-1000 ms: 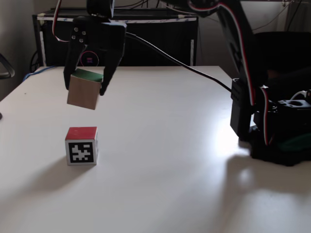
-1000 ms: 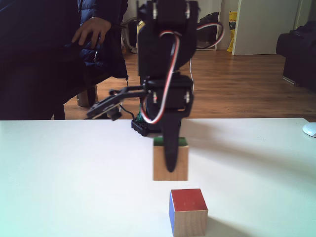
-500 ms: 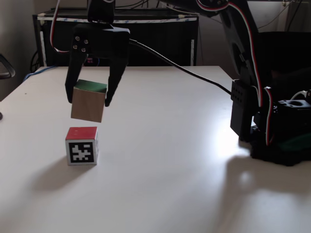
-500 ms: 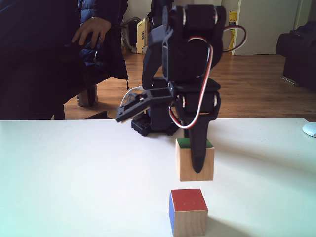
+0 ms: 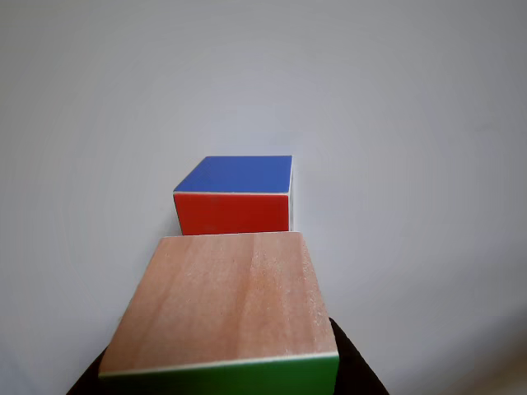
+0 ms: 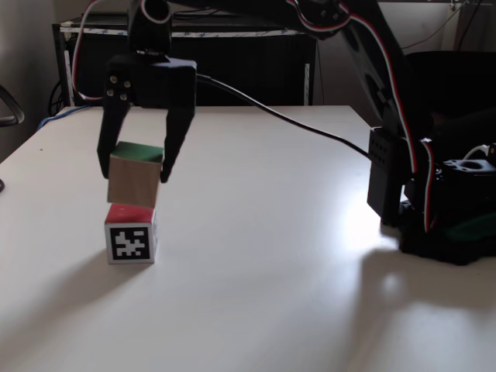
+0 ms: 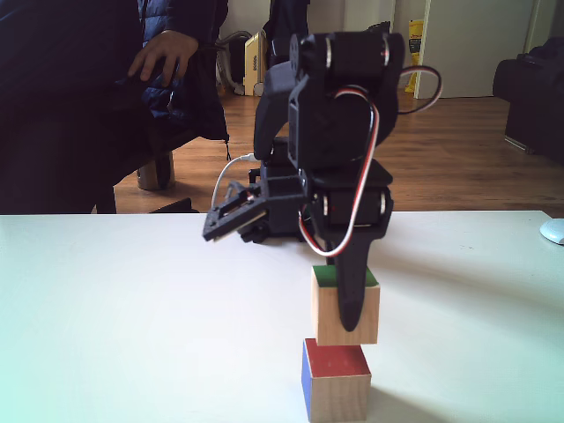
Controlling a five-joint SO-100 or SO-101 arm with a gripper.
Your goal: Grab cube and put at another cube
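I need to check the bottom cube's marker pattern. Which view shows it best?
A fixed view, from the front: the bottom cube shows its black-and-white marker face fully. The other fixed view shows its blue, red and wooden faces; the other view shows blue and red behind the wooden cube.

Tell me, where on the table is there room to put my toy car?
In a fixed view the white table looks bare in front of the marker cube and across the middle, between that cube and the arm's black base. It's crowded at the cube, where the tool holds the wooden cube just above it.
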